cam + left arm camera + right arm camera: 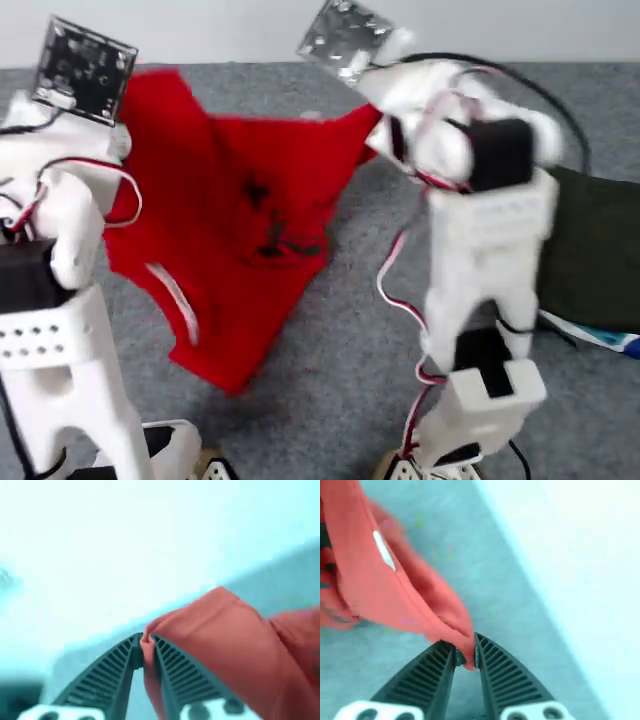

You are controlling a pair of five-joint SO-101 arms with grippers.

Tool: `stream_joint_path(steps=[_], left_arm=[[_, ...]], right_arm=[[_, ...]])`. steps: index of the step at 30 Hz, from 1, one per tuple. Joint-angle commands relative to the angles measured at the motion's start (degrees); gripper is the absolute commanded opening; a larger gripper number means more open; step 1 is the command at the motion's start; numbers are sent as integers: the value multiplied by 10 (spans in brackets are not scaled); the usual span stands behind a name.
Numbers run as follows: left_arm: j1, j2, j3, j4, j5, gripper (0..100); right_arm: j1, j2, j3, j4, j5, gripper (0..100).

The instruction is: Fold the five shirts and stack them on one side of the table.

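A red shirt (240, 230) hangs stretched between my two arms above the grey table (340, 370), its lower part drooping to a point near the front. My left gripper (146, 655) is shut on a bunched corner of the red shirt (225, 645), with the white wall behind. My right gripper (466, 657) is shut on another corner of the red shirt (395, 590), which trails away over the grey surface. In the high view the left arm stands at the left and the right arm at the centre right, both raised.
A dark green garment (595, 245) lies flat at the table's right edge, with a bit of blue and white cloth (600, 335) poking out beneath it. The white wall (230, 30) borders the table's far side.
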Motion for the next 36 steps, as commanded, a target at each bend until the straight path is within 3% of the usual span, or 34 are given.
stream_joint_path(steps=[1,11,15,22,30,36], left_arm=[[24,-18,-75,-82,-2,14],[32,-18,-190,-113,-112,14],[33,-18,-235,-68,-142,14],[49,-19,-356,49,-145,14],[47,-18,-473,60,-145,14],[45,-13,-489,89,-146,14]], right_arm=[[33,-63,-86,-2,38,10],[120,-130,-182,-7,79,10],[147,-159,-188,-24,79,10],[188,-222,-185,-11,80,10],[271,-282,-155,23,98,10],[290,-340,-9,23,117,10]])
